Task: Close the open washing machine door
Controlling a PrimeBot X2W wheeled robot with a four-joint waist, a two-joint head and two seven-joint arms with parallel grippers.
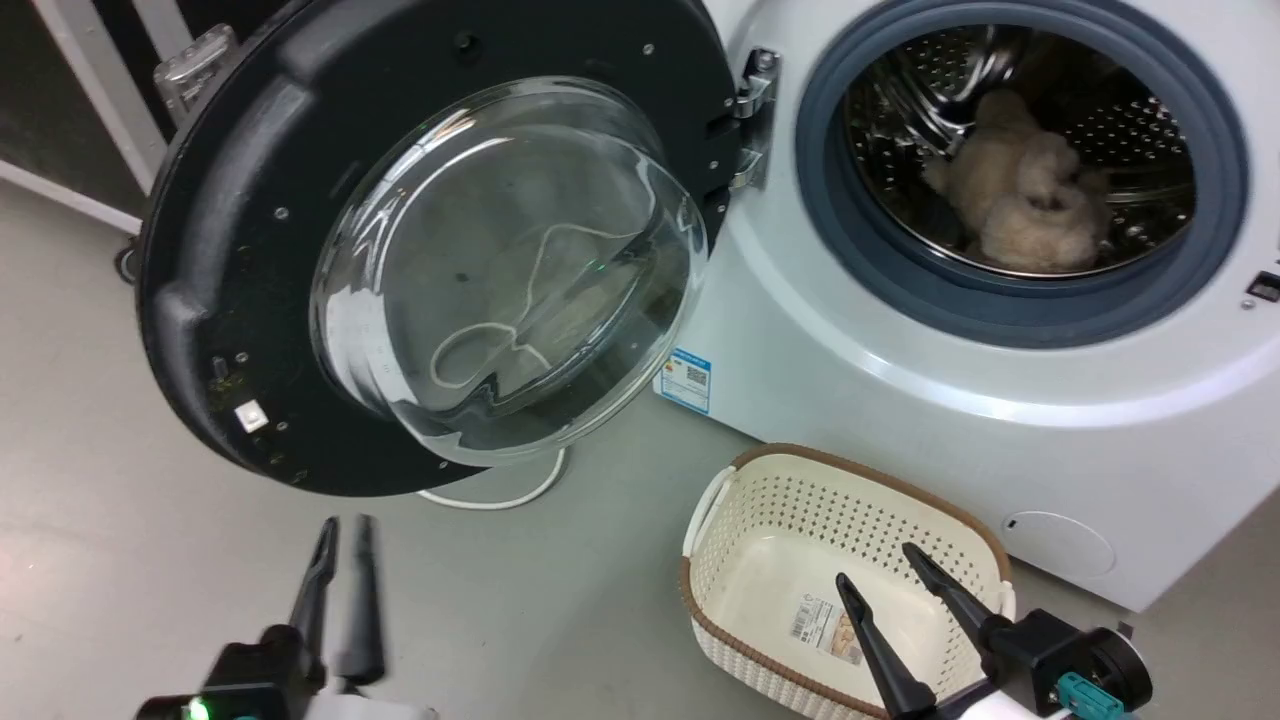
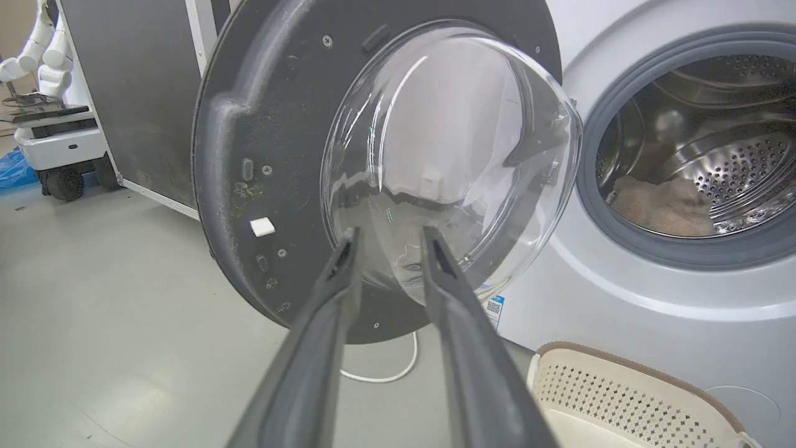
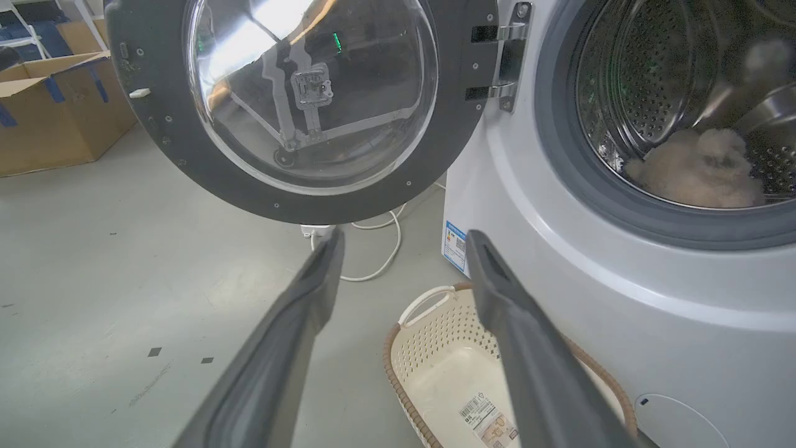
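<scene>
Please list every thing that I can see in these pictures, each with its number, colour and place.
Big white front-loading washing machine: one, white, right side of head view.
Round glossy black washing machine door with glass bowl: one, black, swung open at machine's left.
Perforated steel drum: one, silver, inside machine.
Grey rubber ring: one, grey, around drum's mouth.
Fluffy beige heap: one, beige, in drum.
Small blue label: one, blue, low on machine front.
Round cap: one, white, machine's lower corner.
Perforated cream plastic basket: one, cream, brown-rimmed, on grey floor before machine.
Thin white cable: one, white, floor under door.
Brown cardboard box: one, brown, floor beyond door.
Left gripper: one, dark, open, before door, not touching.
Right gripper: one, dark, open, above basket.
</scene>
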